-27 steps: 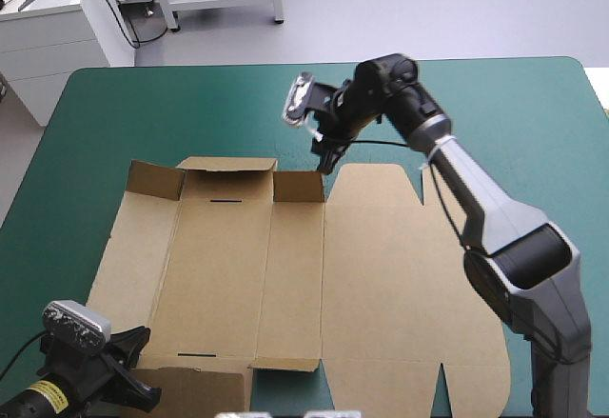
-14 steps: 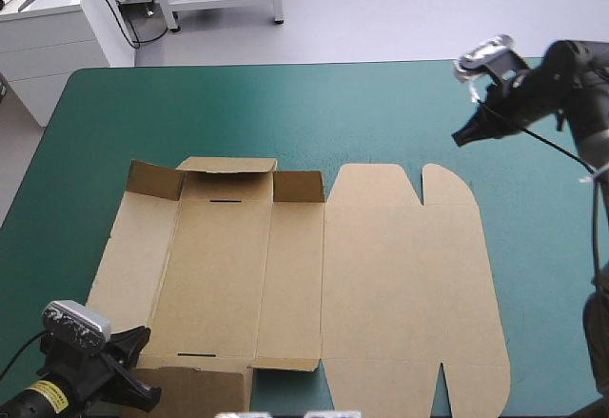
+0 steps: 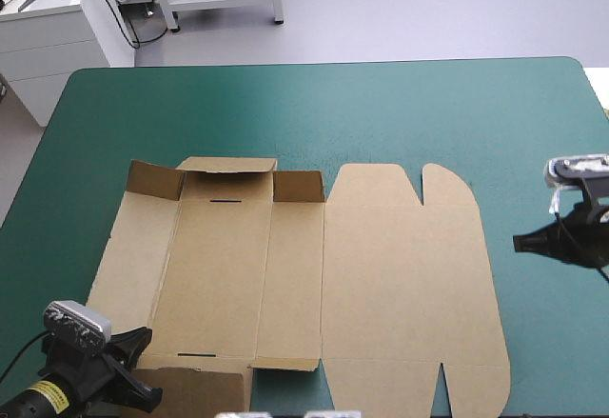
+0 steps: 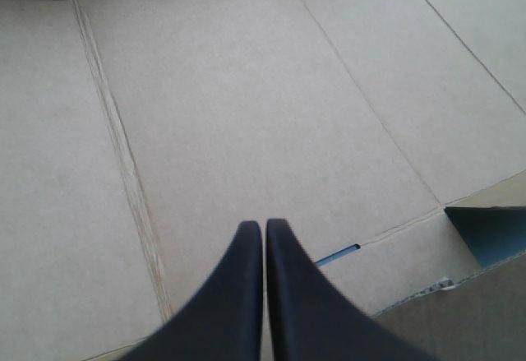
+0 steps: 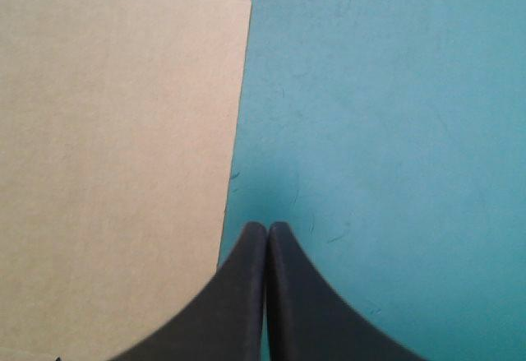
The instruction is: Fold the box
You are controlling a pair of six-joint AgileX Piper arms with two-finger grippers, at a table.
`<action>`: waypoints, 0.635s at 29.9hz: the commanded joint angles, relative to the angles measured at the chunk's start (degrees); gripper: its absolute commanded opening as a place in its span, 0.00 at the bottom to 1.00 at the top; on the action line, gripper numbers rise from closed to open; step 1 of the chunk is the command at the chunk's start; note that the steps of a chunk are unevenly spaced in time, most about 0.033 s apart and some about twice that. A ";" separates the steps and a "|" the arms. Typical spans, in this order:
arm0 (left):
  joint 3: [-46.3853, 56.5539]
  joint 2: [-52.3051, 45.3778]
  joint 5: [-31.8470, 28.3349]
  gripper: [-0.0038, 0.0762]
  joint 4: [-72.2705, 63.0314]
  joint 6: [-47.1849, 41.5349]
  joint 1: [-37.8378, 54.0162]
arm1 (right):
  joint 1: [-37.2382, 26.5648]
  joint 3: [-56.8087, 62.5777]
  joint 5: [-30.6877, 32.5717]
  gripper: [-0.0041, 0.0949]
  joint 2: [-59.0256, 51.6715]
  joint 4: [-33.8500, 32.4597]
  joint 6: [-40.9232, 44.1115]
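Note:
The brown box lies as a cut sheet on the teal-green cover. Its short far flaps on the left half stand raised, and the wide lid panel lies flat on the right. My left gripper is shut over the sheet's near-left corner. In the left wrist view it points across the base panel, with a slot just right of its fingers. My right gripper is shut and hovers to the right of the lid. In the right wrist view it sits over the cover beside the lid's edge.
Bare teal-green cover stretches from the box to the table's far edge, and a strip runs along the right. A white cabinet stands off the far-left corner. A near-left flap rises beside my left gripper.
My right arm has swung away from the raised far flaps, first to the far right, then down to the table's right edge. The left gripper and the box have not moved.

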 commanded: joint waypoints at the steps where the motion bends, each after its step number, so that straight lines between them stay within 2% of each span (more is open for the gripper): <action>1: -1.67 2.09 -1.71 0.04 -1.74 -1.15 -0.13 | -0.46 4.76 -3.03 0.02 -7.00 1.06 1.21; 6: -7.77 8.15 3.47 0.04 -2.59 -1.14 -0.13 | -0.10 13.09 -5.00 0.02 -14.21 1.29 2.18; 12: -16.64 18.25 2.13 0.04 -2.59 -1.14 -0.13 | -0.10 18.03 -5.70 0.02 -17.26 1.42 2.18; 19: -20.76 31.54 -1.46 0.04 -2.34 -3.28 -0.13 | -0.10 18.71 -5.49 0.02 -17.26 4.31 0.25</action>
